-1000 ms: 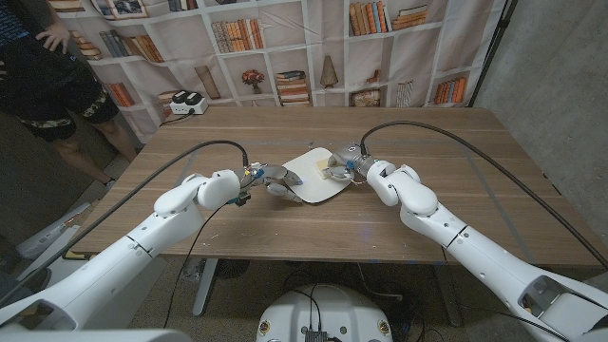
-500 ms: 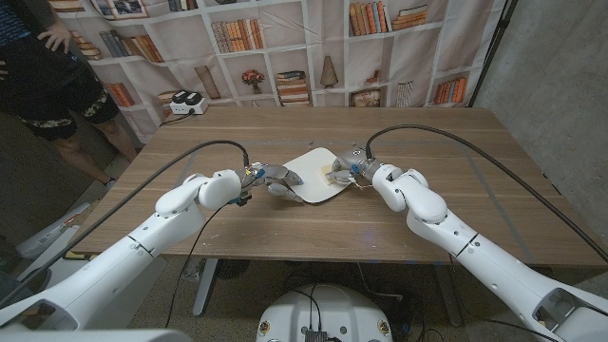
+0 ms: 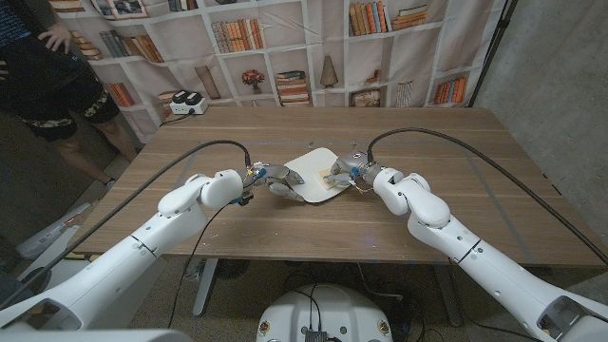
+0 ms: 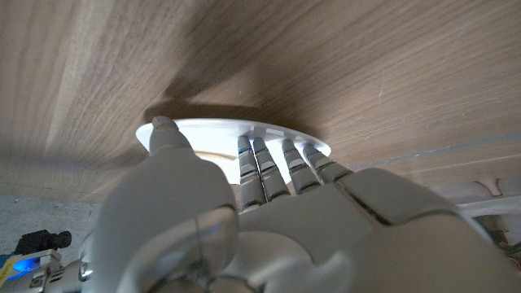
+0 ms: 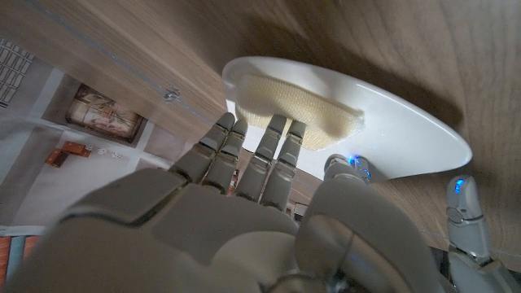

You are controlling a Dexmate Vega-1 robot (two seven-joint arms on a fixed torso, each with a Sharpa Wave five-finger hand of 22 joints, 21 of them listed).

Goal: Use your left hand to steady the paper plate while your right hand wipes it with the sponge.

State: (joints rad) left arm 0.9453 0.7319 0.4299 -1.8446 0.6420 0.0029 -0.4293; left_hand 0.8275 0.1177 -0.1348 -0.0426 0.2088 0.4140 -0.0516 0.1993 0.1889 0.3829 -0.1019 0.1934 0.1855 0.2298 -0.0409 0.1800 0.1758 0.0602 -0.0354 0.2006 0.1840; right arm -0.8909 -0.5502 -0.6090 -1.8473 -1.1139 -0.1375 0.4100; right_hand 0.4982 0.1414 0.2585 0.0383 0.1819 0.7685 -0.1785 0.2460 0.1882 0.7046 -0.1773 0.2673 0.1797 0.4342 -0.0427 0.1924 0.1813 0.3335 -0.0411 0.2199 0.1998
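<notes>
One paper plate [image 3: 313,176] mid-surface [image 3: 285,228]: light, flexible, likely to slide. Your left hand [image 3: 276,180] presses fingers on its near-left rim; keep hold there. Right hand [image 3: 347,172] holds soft sponge [image 5: 297,111] under its fingers on plate; wipe gently.

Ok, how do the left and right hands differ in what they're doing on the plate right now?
The left hand touches the paper plate directly at its left rim, with nothing under its fingers; the right hand presses the yellow sponge onto the plate's right side. The left hand meets bare white rim, while the right hand's fingers lie on the sponge. Both reach in over the wooden table from opposite sides.
</notes>
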